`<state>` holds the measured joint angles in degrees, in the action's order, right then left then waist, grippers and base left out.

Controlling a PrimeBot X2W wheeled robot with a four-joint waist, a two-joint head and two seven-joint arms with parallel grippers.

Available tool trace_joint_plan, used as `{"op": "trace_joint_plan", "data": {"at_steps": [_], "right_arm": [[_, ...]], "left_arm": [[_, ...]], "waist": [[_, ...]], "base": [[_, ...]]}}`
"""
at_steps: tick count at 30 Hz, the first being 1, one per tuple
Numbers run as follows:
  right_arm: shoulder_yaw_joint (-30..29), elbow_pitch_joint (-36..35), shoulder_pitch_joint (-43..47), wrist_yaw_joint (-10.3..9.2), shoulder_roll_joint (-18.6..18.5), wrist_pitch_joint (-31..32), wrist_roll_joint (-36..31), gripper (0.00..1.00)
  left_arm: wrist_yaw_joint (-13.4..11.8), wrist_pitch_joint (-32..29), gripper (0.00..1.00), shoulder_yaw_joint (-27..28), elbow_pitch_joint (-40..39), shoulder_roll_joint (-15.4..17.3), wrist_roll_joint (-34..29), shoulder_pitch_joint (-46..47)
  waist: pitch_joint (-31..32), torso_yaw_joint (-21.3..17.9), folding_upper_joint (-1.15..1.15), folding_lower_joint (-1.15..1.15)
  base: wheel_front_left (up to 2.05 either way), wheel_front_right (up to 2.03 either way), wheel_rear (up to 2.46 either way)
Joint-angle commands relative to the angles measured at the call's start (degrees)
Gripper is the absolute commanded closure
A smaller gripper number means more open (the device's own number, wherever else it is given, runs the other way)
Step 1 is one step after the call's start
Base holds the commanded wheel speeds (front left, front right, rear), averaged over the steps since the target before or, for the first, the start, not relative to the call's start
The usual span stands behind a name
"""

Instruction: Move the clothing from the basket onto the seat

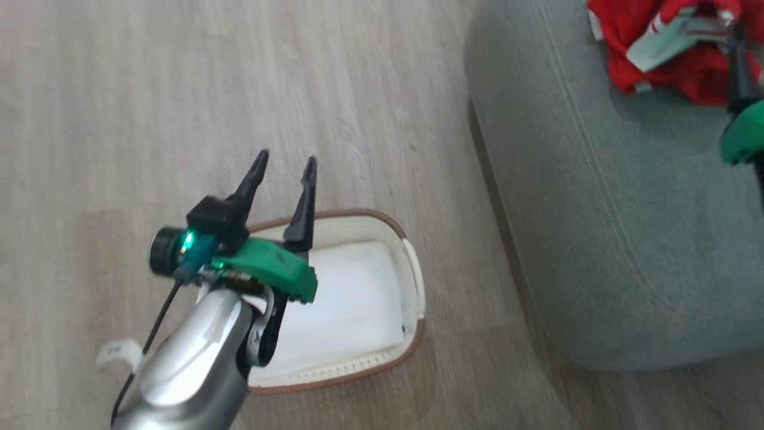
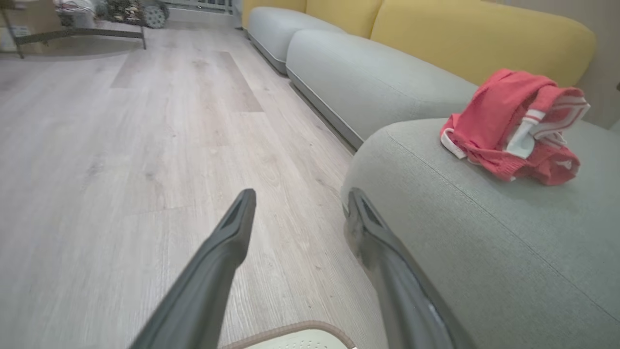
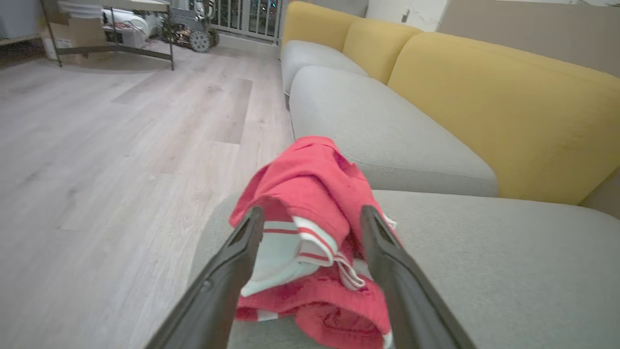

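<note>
The red clothing (image 1: 656,54) with white striped trim lies heaped on the grey-green seat (image 1: 627,239), near its rounded corner. My right gripper (image 3: 312,212) is open and hovers just over the clothing (image 3: 310,174), one finger on each side of the heap; whether it touches is unclear. The cream basket (image 1: 415,269) with a brown rim stands on the floor left of the seat, its white bottom bare. My left gripper (image 1: 285,160) is open above the basket's far end, holding nothing. The left wrist view has the clothing (image 2: 513,126) on the seat (image 2: 460,232) to the right.
Yellow back cushions (image 3: 508,106) run behind the seat, and further grey cushions (image 2: 368,82) extend along the sofa. Pale wood floor (image 2: 145,145) spreads to the left. A metal-legged table (image 3: 111,43) with boxes stands far off. A small white tag (image 1: 116,352) hangs on the cable of my left arm.
</note>
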<state>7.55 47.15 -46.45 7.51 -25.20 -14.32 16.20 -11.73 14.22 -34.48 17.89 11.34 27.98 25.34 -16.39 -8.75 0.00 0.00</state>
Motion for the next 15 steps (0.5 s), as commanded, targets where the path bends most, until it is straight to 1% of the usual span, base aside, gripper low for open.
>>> {"op": "trace_joint_plan", "data": {"at_steps": [1, 5, 8, 15], "right_arm": [[0.59, -2.55, 1.44, -0.02, 0.16, -0.63, 0.4, 0.0], [0.94, -4.73, 4.76, -0.02, 2.3, -0.48, -0.41, 0.0], [0.76, -6.33, 7.52, -0.02, 4.06, -0.48, -1.92, 0.0], [-2.25, -11.31, 14.96, -0.02, 10.01, -0.6, -4.13, 0.0]], "left_arm": [[-0.65, 0.73, 0.0, 3.45, -2.84, 0.11, 0.38, -0.64], [-0.87, 0.76, 0.0, 6.37, -3.9, -0.2, -0.23, -4.72], [-1.56, 0.76, 0.0, 8.37, -4.13, -0.19, -1.05, -7.35], [-2.55, 0.77, 0.0, 13.06, -6.1, -0.33, -3.45, -13.42]], "waist": [[3.4, 3.03, 0.0, 0.0], [6.1, 5.41, 0.0, 0.0], [7.72, 7.13, 0.0, 0.0], [11.04, 10.72, 0.0, 0.0]], "base": [[0.0, 0.0, 0.0], [0.0, 0.0, 0.0], [0.0, 0.0, 0.0], [0.0, 0.0, 0.0]]}}
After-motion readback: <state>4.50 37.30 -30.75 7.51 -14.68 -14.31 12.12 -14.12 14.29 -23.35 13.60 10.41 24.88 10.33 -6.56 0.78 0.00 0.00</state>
